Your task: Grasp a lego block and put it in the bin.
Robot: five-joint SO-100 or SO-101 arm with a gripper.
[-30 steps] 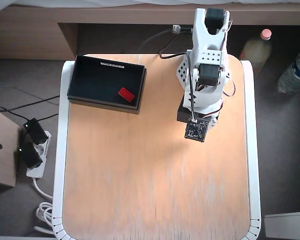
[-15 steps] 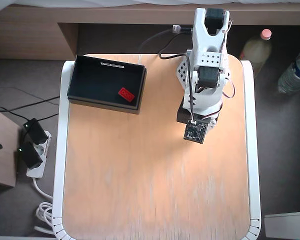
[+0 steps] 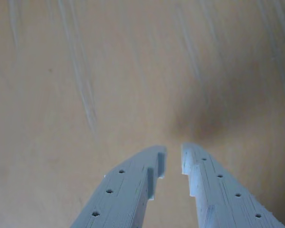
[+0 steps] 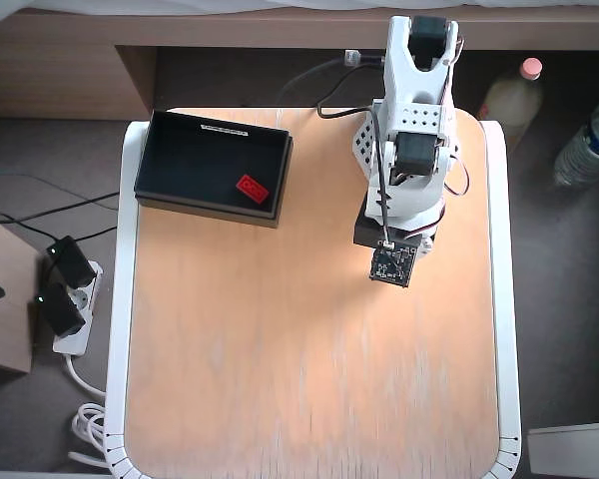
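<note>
We have the tabletop [image 4: 309, 379] almost bare in the overhead view, a pale wooden surface with a white rim. At its upper left corner sits the bin [image 4: 185, 155], a shallow black box, and the arm [image 4: 409, 140] stands folded at the upper right, well apart from it.

The lego block [image 4: 252, 188] lies inside the bin, red against the dark floor, near the lower right corner of the box. So we judge the drop made and the step in hand to be settling the arm at rest.

To do that well, we should keep the arm tucked over its own base and away from the bin's walls, so nothing knocks the box or shakes the block out. We should move slowly and let the wrist come down level, without pressing into the wood.

In the wrist view the fingers [image 3: 128, 190] point at bare tabletop with only a narrow gap between them and nothing held; the gripper [image 3: 173, 159] is empty. That slim gap suits parking: no need to widen it.
</note>
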